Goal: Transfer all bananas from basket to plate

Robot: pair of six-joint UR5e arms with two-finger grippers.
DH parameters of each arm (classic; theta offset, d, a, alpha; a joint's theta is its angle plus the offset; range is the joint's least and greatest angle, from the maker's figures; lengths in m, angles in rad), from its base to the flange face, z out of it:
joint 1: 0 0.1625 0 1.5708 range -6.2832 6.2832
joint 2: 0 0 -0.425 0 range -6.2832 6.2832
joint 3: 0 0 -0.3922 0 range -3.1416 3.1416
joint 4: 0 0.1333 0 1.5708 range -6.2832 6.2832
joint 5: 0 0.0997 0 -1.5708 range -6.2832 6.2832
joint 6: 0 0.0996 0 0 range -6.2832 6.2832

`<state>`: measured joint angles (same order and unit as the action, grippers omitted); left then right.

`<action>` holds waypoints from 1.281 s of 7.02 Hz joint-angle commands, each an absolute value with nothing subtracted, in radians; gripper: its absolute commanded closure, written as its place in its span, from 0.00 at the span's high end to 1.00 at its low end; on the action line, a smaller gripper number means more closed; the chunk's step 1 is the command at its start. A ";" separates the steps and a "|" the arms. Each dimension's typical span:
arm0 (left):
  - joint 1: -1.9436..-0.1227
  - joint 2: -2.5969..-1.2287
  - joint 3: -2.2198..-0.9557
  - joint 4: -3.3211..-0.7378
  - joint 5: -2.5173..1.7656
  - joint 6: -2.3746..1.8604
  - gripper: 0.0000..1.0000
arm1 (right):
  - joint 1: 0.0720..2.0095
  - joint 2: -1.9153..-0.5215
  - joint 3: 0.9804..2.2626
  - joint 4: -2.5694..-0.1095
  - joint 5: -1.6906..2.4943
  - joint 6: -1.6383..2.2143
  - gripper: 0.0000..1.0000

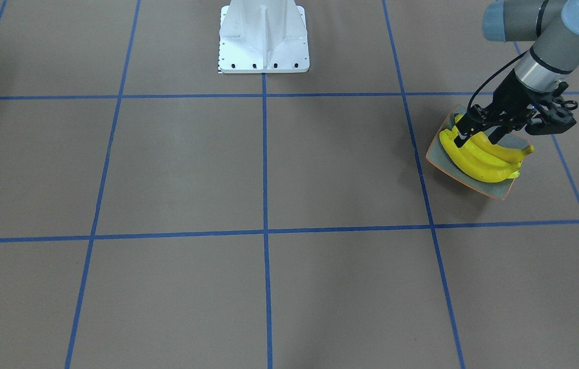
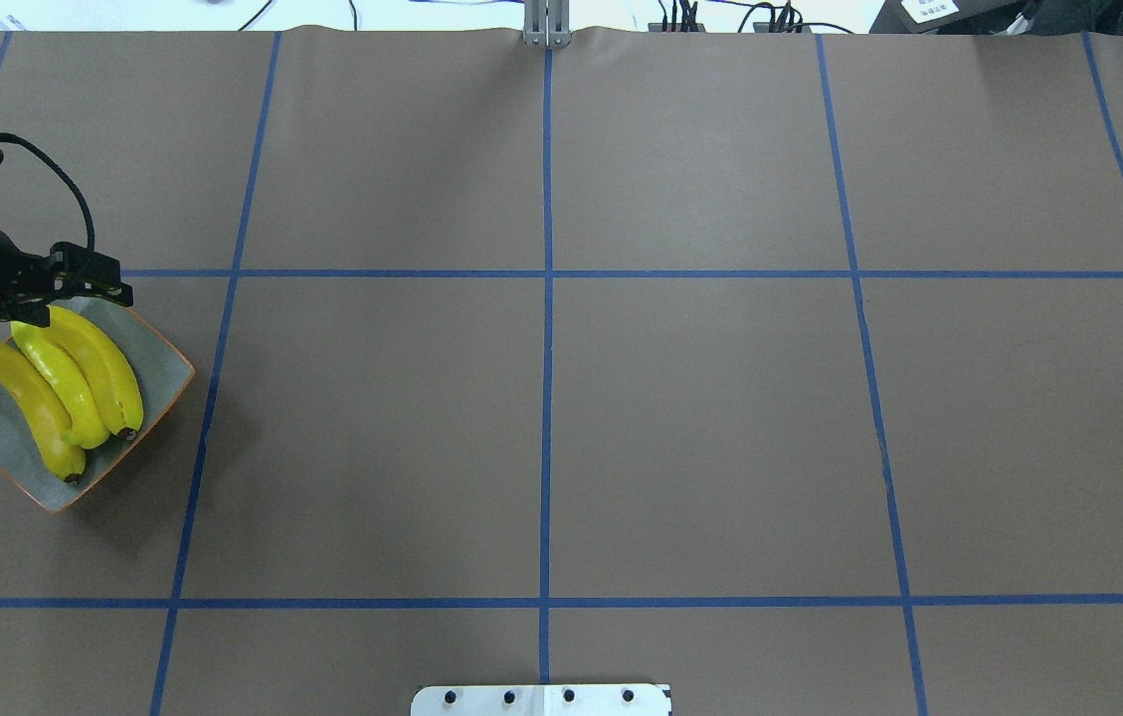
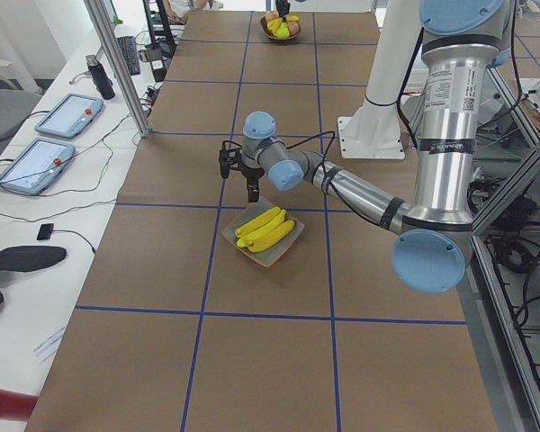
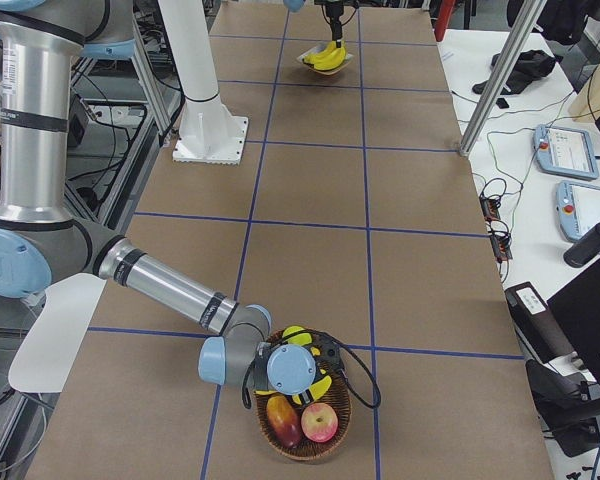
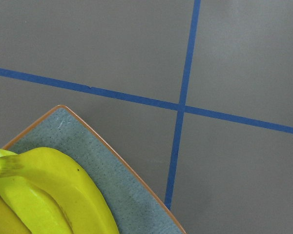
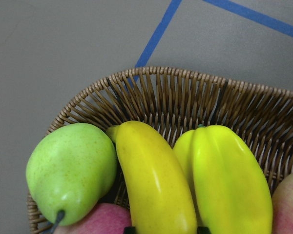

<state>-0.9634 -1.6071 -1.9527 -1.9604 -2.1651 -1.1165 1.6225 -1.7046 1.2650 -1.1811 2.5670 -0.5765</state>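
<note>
1 banana (image 6: 154, 185) lay in the basket (image 6: 185, 92) right under the right gripper (image 4: 320, 372); I could not tell if it was squeezing.

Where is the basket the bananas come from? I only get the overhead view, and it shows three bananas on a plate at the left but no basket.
Observer: The basket sits far off on the robot's right, beyond your picture's right edge. The right side camera shows it.
Visitor: Is any banana left in it?
Observer: Yes, the right wrist camera shows one banana between a green pear and a ribbed yellow-green fruit.
Visitor: Is the robot going for it?
Observer: The right pincer is down in the basket, with a fingertip on each side of that banana. I cannot tell whether it grips yet.
</note>
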 commanded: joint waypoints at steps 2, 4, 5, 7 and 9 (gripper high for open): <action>-0.962 -1.611 -1.953 -1.962 -2.166 -1.127 1.00 | 1.650 -1.703 1.291 -1.190 2.577 -0.580 0.00; -0.960 -1.617 -1.953 -1.965 -2.166 -1.149 1.00 | 1.702 -1.703 1.383 -1.277 2.577 -0.581 0.00; -0.959 -1.620 -1.953 -1.965 -2.166 -1.161 1.00 | 1.727 -1.703 1.409 -1.304 2.577 -0.581 0.00; -0.957 -1.629 -1.953 -1.965 -2.166 -1.164 1.00 | 1.756 -1.671 1.433 -1.386 2.637 -0.572 0.00; -0.953 -1.676 -1.945 -1.965 -2.166 -1.228 1.00 | 1.761 -1.611 1.532 -1.555 2.663 -0.489 0.00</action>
<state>-0.9550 -1.6479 -1.9505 -1.9657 -2.1660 -1.1903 1.7566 -1.6459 1.4670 -1.4554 2.6412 -0.5490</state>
